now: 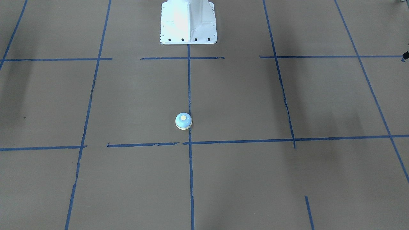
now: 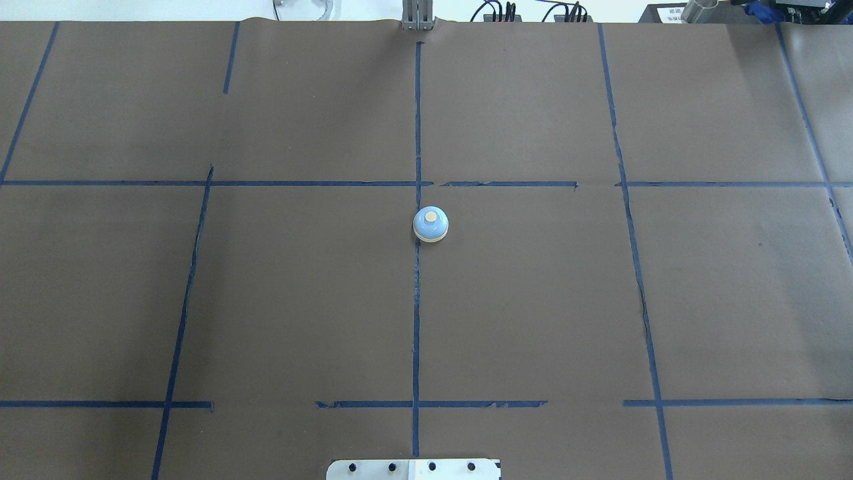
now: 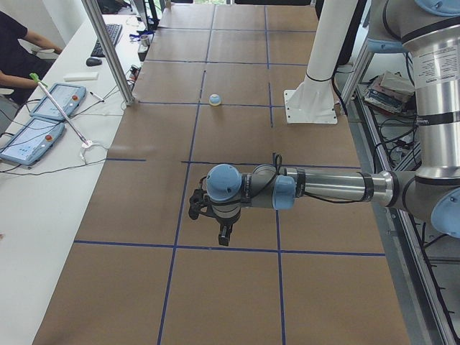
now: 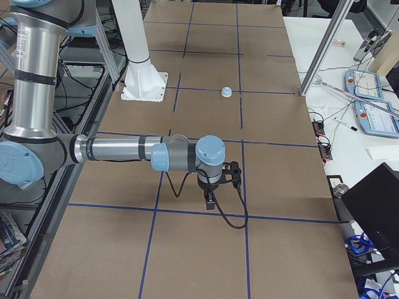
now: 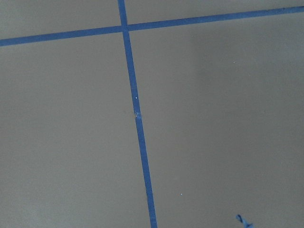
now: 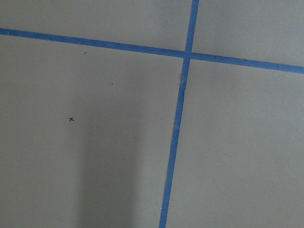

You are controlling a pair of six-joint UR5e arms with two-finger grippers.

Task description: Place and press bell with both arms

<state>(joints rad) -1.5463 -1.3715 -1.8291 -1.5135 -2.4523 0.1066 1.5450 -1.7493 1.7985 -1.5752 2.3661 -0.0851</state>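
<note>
Round call bell, light blue dome, cream base (image 2: pixel 430 224): upright on centre blue tape line (image 2: pixel 417 320), well apart from left gripper (image 3: pixel 224 236) and right gripper (image 4: pixel 211 200); cannot tell whether either is clenched or released. Likely light, rigid, dome slick; take at base ring.

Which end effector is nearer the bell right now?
Cannot tell, roughly even: left end effector hangs far to the left of the bell, right end effector far to its right.
</note>
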